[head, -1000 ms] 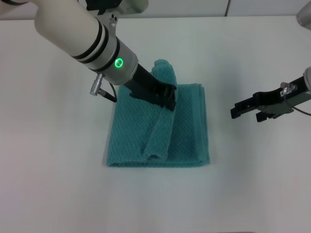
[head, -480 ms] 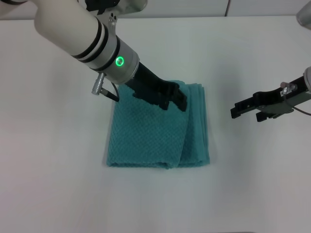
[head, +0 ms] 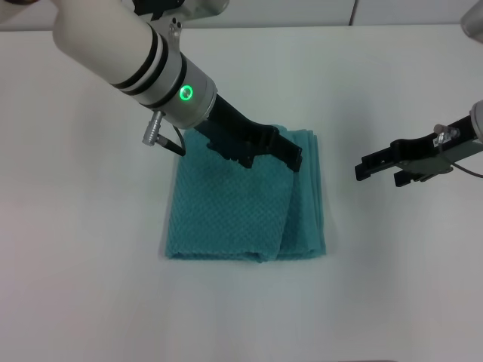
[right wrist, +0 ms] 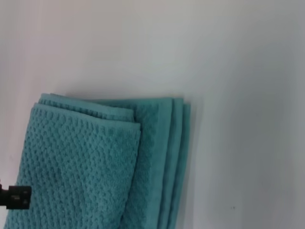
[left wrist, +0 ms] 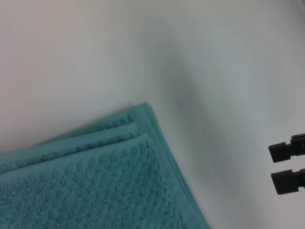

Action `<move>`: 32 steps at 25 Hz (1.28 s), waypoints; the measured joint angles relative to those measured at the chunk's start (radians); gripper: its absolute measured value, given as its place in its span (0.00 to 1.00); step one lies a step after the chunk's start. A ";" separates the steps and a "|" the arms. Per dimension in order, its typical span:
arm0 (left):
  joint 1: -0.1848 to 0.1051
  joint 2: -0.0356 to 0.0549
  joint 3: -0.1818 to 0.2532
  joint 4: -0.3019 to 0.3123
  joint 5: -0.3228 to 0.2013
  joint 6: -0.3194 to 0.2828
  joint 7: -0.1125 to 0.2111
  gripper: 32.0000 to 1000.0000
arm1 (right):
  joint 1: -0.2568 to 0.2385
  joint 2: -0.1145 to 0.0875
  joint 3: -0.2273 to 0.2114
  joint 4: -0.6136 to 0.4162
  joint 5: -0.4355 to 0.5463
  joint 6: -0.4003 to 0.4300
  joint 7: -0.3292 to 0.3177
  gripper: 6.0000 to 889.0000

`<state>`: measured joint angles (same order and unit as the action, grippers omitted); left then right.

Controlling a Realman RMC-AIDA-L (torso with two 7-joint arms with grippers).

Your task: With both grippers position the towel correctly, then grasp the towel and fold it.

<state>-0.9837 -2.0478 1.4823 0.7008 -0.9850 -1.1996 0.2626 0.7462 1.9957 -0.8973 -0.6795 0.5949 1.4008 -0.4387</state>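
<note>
The teal towel (head: pixel 245 204) lies folded flat in the middle of the white worktop (head: pixel 90 286), its stacked edges showing along the right side and far end. The left hand (head: pixel 290 156) hovers over the towel's far right part, holding nothing; its fingers are apart. The right hand (head: pixel 367 169) hangs well to the right of the towel, fingers apart and empty
</note>
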 joint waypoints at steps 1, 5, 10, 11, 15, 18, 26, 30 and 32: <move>0.000 0.0000 -0.003 0.000 0.000 0.000 0.001 0.80 | 0.000 0.000 0.000 0.000 0.000 0.000 0.000 0.99; 0.000 0.0000 -0.005 -0.002 0.003 -0.001 0.003 0.92 | 0.000 0.000 0.000 0.001 0.000 0.000 0.000 0.99; 0.002 0.0000 -0.005 -0.003 0.003 -0.003 0.003 0.92 | -0.002 0.000 0.000 0.002 0.000 0.000 0.000 0.99; 0.002 0.0001 -0.005 -0.003 0.003 -0.003 0.003 0.92 | -0.002 0.000 0.000 0.002 0.000 0.000 0.000 0.99; 0.002 0.0004 -0.005 -0.003 0.002 -0.007 0.003 0.92 | -0.003 0.000 0.000 0.002 0.000 0.000 0.000 0.99; 0.003 0.0015 -0.007 -0.003 0.002 -0.008 0.003 0.92 | -0.003 -0.001 0.000 0.002 0.000 0.000 0.000 0.99; 0.005 0.0016 -0.008 -0.003 0.002 -0.008 0.003 0.92 | 0.000 -0.002 0.000 0.017 0.000 0.000 0.000 0.99; 0.005 0.0029 -0.009 -0.003 0.002 -0.008 0.003 0.92 | 0.000 -0.002 0.000 0.018 0.000 0.000 0.000 0.99; 0.005 0.0031 -0.014 -0.003 0.002 -0.009 0.003 0.92 | 0.000 -0.002 0.000 0.018 0.000 -0.001 0.000 0.99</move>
<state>-0.9786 -2.0448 1.4680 0.6980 -0.9831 -1.2088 0.2654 0.7459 1.9941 -0.8974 -0.6611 0.5952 1.4003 -0.4388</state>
